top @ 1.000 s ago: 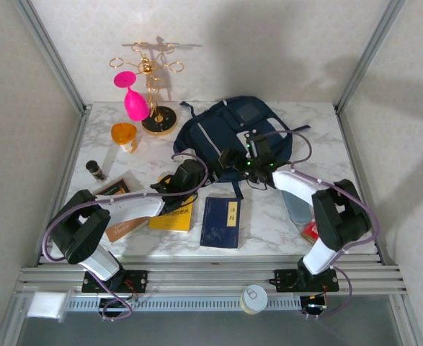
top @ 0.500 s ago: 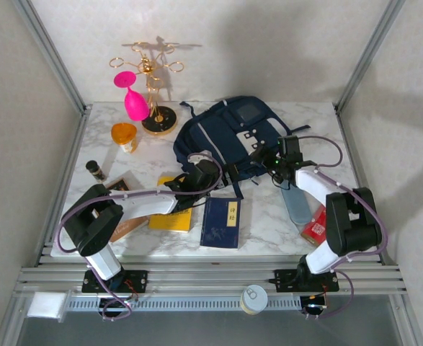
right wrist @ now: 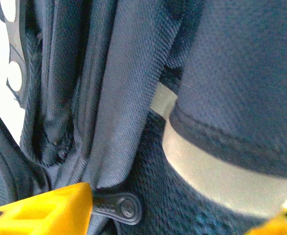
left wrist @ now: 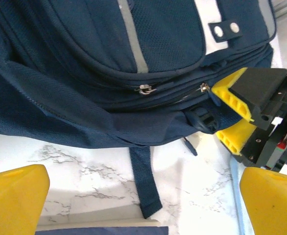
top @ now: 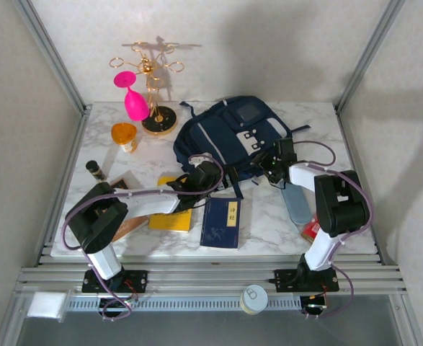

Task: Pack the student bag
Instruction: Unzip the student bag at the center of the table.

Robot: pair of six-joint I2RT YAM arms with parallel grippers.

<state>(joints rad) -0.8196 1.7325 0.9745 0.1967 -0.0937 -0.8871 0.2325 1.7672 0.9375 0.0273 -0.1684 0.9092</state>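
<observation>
Marble table (top: 269,231) with white walls and an aluminium frame, seen from the top camera. student bag (top: 229,133) lies flat at centre-back, front panel up, biggest item there. Left gripper (top: 210,173) sits at the bag's near-left edge, right gripper (top: 269,160) at its near-right corner. Near the front: navy book (top: 222,222), and beside it a yellow book (top: 174,216) partly under the left arm. Back-left: gold stand (top: 153,94) with pink glass (top: 133,102) hanging on it, orange cup (top: 124,135), small dark bottle (top: 94,169). Left wrist view: left gripper (left wrist: 144,186) is spread wide, yellow fingers (left wrist: 16,196) in the bottom corners, nothing between them but marble, a loose dark strap (left wrist: 145,181) and the edge of the navy book. student bag (left wrist: 84,58) fills the upper frame, with two zip pulls (left wrist: 144,89) on the seam lines. Right gripper (left wrist: 220,113) comes in from the right, its yellow fingers straddling the bag's corner at a medium gap, the upper one next to the second zip pull. Right wrist view: close-up of navy fabric folds on the student bag (right wrist: 114,88), pale trim stripe (right wrist: 211,171) running across. Right gripper (right wrist: 158,218) fingers are apart at the bottom corners, zip tab (right wrist: 119,205) touching the left fingertip only, so no clamp on it is visible.
</observation>
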